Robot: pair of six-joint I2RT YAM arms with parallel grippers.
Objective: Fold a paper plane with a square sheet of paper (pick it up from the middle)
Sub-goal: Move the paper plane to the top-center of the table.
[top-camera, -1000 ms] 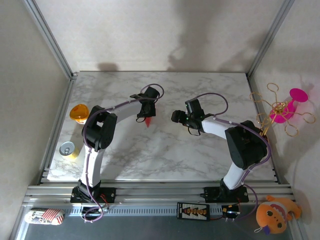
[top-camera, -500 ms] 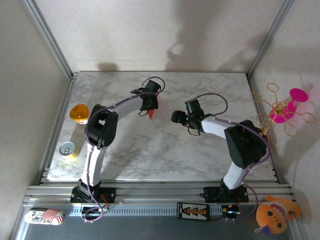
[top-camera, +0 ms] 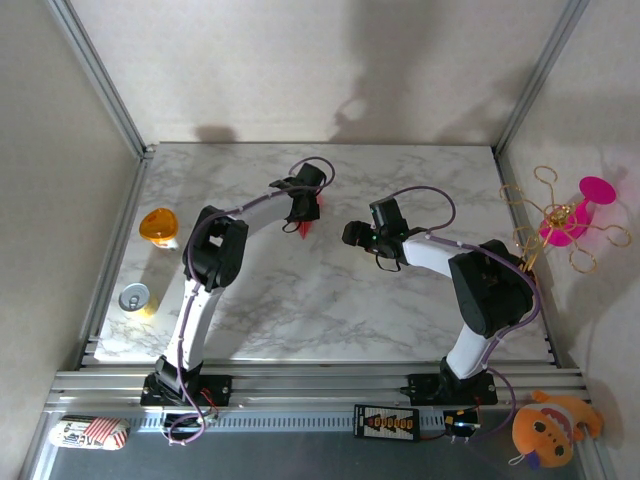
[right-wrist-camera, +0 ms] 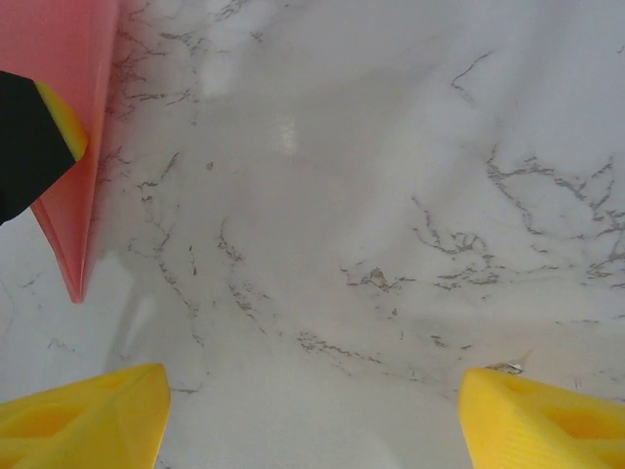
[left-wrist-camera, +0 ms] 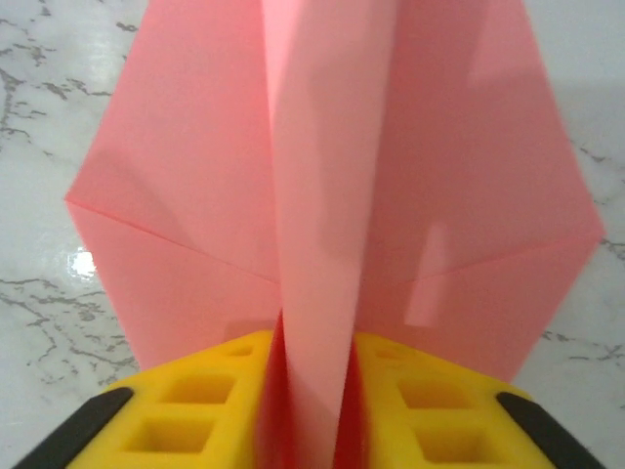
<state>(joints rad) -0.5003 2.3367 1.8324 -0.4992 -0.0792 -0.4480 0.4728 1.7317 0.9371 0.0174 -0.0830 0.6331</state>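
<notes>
The paper plane (left-wrist-camera: 322,195) is a salmon-pink dart with a centre keel and two wings spread to the sides. My left gripper (left-wrist-camera: 312,391) is shut on the keel, which stands between the yellow fingers (left-wrist-camera: 195,410), with a thin dark-red strip on each side. From above, the left gripper (top-camera: 303,206) sits over the far middle of the table, and the paper plane (top-camera: 306,224) hangs point down beneath it. My right gripper (top-camera: 352,234) hovers just to its right, open and holding nothing. The right wrist view shows the paper plane (right-wrist-camera: 68,176) at the upper left, ahead of the right gripper (right-wrist-camera: 312,420).
An orange round disc (top-camera: 157,226) and a small can (top-camera: 133,297) lie at the table's left edge. A magenta flower-like toy (top-camera: 570,218) with gold wire hangs off the right side. Below the front rail, an orange plush (top-camera: 548,428) lies at the right.
My left arm has carried the paper plane a little farther from me and to the right. The right arm has not moved.
</notes>
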